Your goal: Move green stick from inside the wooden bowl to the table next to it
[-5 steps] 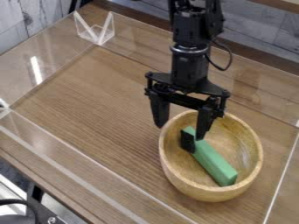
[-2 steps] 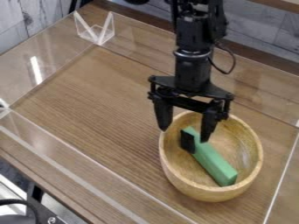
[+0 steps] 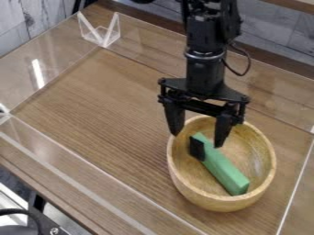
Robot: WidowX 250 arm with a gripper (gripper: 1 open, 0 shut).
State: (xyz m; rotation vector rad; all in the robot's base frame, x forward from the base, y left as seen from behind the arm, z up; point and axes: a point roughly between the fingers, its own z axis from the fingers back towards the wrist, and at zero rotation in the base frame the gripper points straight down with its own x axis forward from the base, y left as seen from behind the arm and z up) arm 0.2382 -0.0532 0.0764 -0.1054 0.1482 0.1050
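Note:
The green stick (image 3: pixel 223 165) lies inside the wooden bowl (image 3: pixel 221 196) at the lower right of the table (image 3: pixel 98 101), its dark end face toward the bowl's back-left rim. My gripper (image 3: pixel 200 132) hangs pointing down over the bowl's back rim, just above the stick's dark end. Its two black fingers are spread wide, one outside the rim on the left, one over the bowl on the right. Nothing is held between them.
Clear acrylic walls (image 3: pixel 37 73) run along the table's edges. A small clear folded stand (image 3: pixel 98 30) sits at the far left corner. Bare wood-grain surface lies left of the bowl.
The gripper has shifted slightly to the right over the bowl's rim. The stick and bowl have not moved.

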